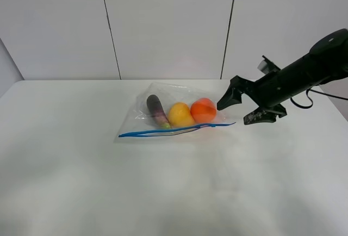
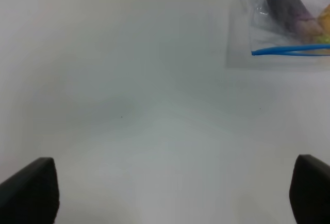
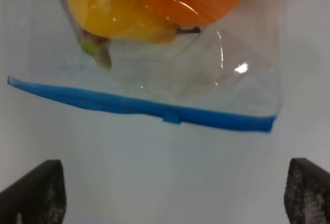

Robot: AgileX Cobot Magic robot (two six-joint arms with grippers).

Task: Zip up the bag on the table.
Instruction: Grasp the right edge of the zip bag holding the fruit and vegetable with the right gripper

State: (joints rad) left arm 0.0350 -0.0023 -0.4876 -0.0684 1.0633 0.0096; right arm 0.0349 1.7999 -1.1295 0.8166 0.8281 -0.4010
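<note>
The clear bag (image 1: pixel 163 105) lies on the white table (image 1: pixel 163 181), its blue zipper strip (image 1: pixel 174 130) along the near edge. Inside are a purple eggplant (image 1: pixel 157 110), a yellow fruit (image 1: pixel 180 115) and an orange fruit (image 1: pixel 203 110). My right gripper (image 1: pixel 239 108) is open and empty, just right of the bag's right end. In the right wrist view the zipper strip (image 3: pixel 139 106) and its slider (image 3: pixel 171 116) lie ahead of the open fingertips (image 3: pixel 36 193). My left gripper (image 2: pixel 170 193) is open and empty over bare table; the bag's left corner (image 2: pixel 273 28) shows far off.
A white panelled wall (image 1: pixel 168 24) stands behind the table. The right arm (image 1: pixel 304 73) reaches in from the right edge. The table's far edge runs just behind the bag.
</note>
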